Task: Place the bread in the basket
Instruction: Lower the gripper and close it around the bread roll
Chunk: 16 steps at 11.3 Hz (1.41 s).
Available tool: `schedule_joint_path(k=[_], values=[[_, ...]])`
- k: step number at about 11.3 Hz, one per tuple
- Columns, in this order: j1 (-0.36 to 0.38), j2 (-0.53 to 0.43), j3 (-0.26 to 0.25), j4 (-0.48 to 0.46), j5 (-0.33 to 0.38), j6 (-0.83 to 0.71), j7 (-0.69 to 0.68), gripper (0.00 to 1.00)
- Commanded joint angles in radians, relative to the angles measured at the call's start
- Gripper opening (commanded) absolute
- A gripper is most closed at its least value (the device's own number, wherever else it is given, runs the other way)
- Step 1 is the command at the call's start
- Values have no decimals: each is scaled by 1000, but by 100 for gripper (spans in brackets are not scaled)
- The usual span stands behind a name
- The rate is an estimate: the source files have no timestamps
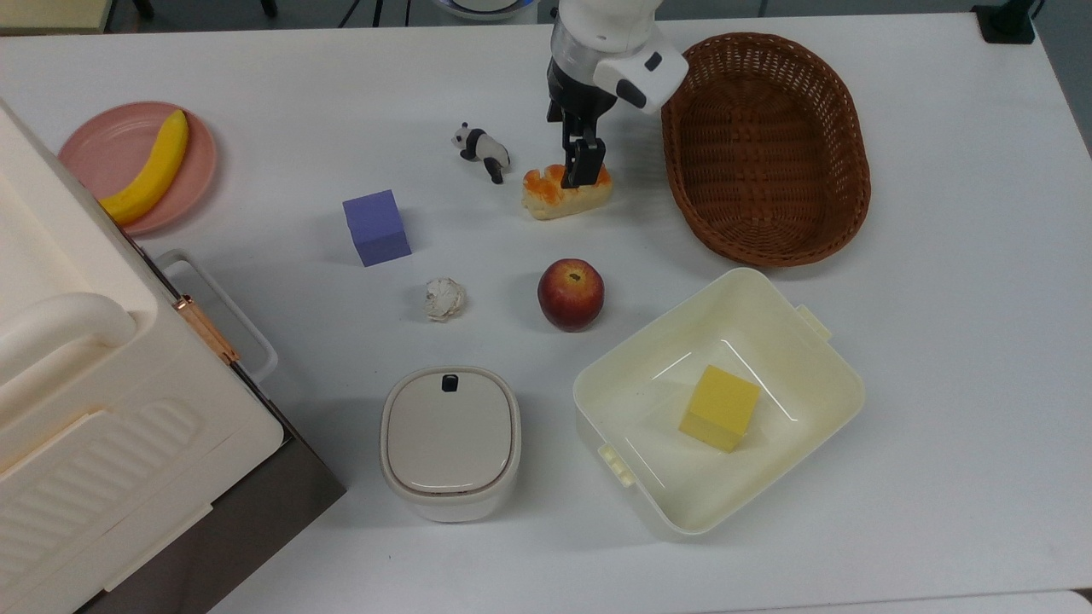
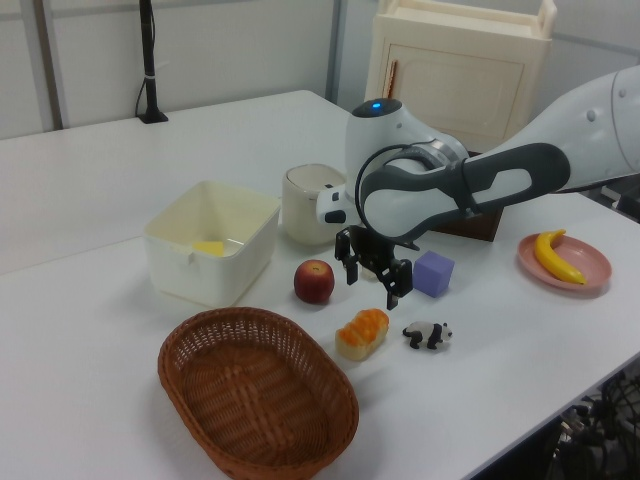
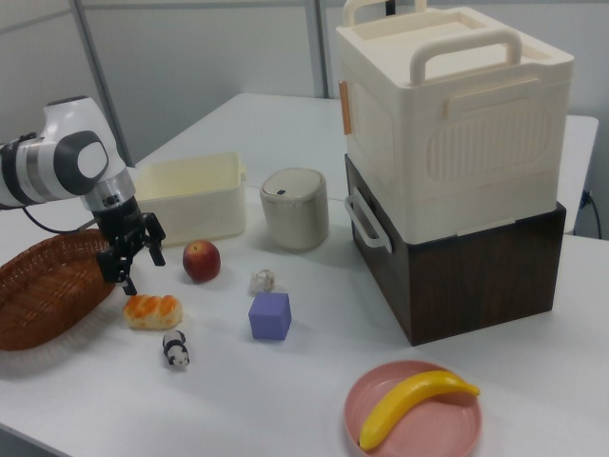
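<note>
The bread [image 1: 566, 189] is lying on the white table [image 1: 938, 298], long axis running roughly 3 to 9 o'clock in the top view, its glazed orange top facing up and its pale sides showing. It is judged to be light and soft, likely to dent under a hard squeeze, and the glaze may be a little slick; a gentle hold across the short width, on the pale sides near the middle, is judged the safest grasp.

The gripper [image 1: 583, 173] is being held over the bread, toward its 3 o'clock end in the top view, and in the left view [image 2: 372, 281] it is hanging clear above the loaf [image 2: 361, 332], not touching it. Its fingers are being kept spread apart, with nothing between them, so the bread is not yet being gripped.

The basket [image 1: 765, 145] is sitting near the bread at 3 o'clock in the top view, empty, with a raised rim that will have to be cleared. A panda [image 1: 481, 149] is standing just beside the bread at about 10 o'clock, close enough to be knocked if the fingers are lowered off-centre. An apple [image 1: 570, 294] is lying at 6 o'clock, and a purple cube [image 1: 376, 227] is resting well apart at 9 o'clock.
</note>
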Motion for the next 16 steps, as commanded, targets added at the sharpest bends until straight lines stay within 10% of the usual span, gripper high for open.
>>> schedule_joint_path(k=[1,7,10,14,15,16], values=[[38,30,-3,-10,-35,38,86,100],[69,45,-12,-21,-55,38,137,100],[186,84,-132,-15,-82,38,159,100],[205,127,-152,-12,-113,52,172,100],[208,136,-155,-10,-118,52,171,91],[207,141,-155,-4,-143,56,172,34]])
